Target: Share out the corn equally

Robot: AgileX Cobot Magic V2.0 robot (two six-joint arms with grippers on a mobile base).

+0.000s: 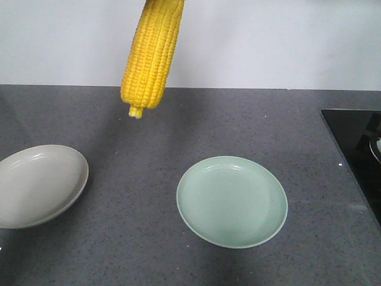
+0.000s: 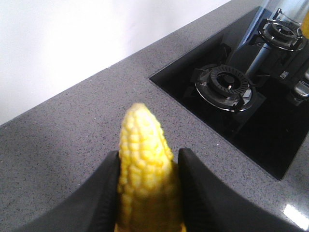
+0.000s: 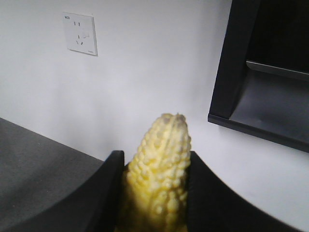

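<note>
Yellow corn (image 2: pixel 145 169) between gripper (image 2: pixel 147 193) fingers

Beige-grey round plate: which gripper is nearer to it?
Left, probably. The left gripper holds a yellow corn cob above the grey counter beside that plate; the right gripper, holding a second cob, faces the white wall, outside the front view.

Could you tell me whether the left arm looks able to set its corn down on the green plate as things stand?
Probably yes. The left end effector grips a cob, and the green plate lies empty on the counter with nothing above it. How far the arm must travel is unclear.
</note>
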